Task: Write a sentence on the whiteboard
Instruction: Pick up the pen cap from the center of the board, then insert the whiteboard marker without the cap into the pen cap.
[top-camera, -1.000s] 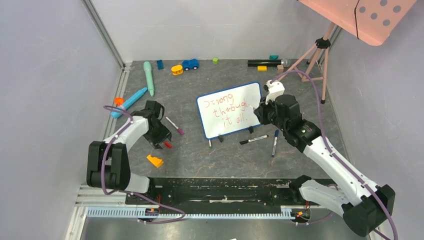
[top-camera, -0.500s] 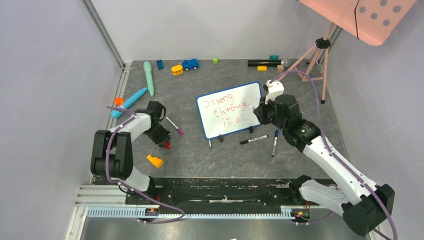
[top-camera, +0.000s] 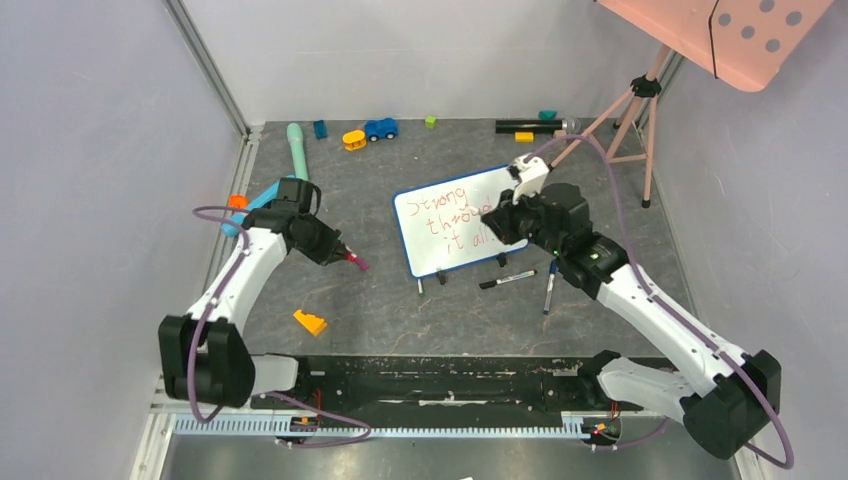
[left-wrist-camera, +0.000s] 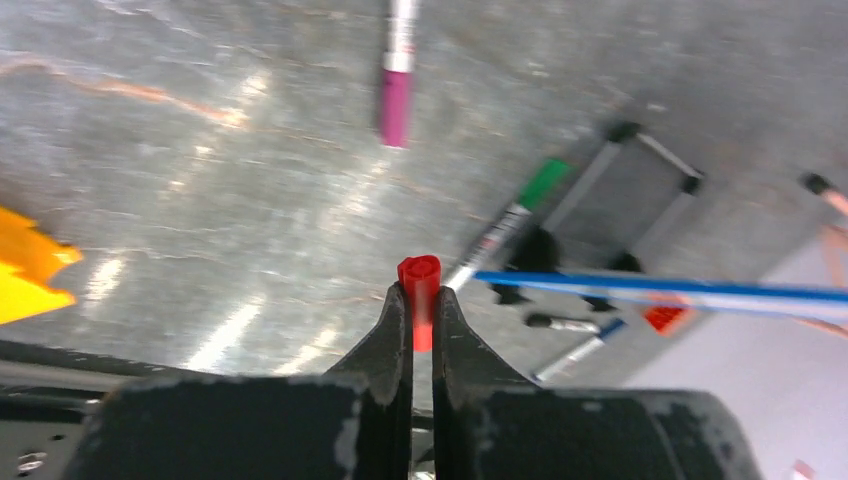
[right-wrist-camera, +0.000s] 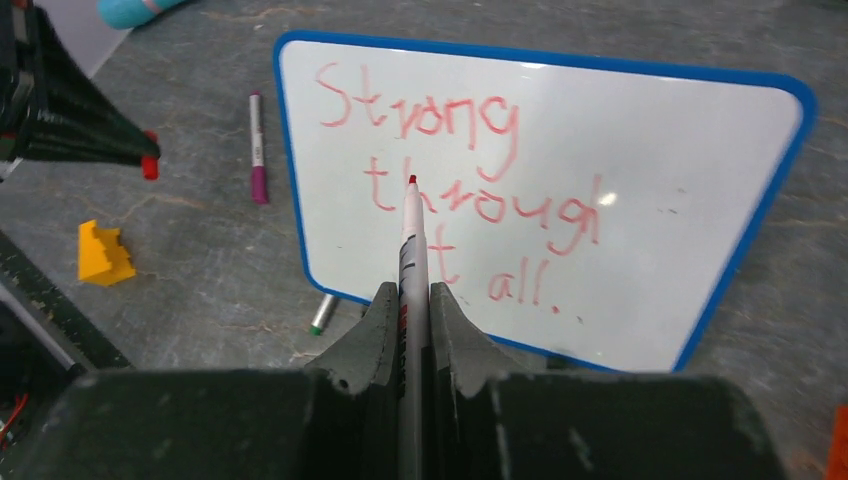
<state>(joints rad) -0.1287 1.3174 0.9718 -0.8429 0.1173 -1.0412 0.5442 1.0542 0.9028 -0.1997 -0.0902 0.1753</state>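
On the grey bench (top-camera: 400, 300), the right claw (right-wrist-camera: 411, 295) grips a marker (right-wrist-camera: 410, 230) and the left claw (left-wrist-camera: 420, 300) pinches a cap (left-wrist-camera: 419, 272); a stray tip could smear the sentence (right-wrist-camera: 470, 200) mid-frame.

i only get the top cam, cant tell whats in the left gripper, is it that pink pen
Observer: No. The left gripper is shut on a small red cap; the pink pen lies on the table beyond it.
Operator: ok and is the right one holding anything
Observer: Yes, the right gripper is shut on a red marker, its tip bare and pointing toward the board.
Operator: arm covers some of the writing for me, what does it say
Observer: The sentence reads "Strong through it all." in three red lines, with a full stop at the end.
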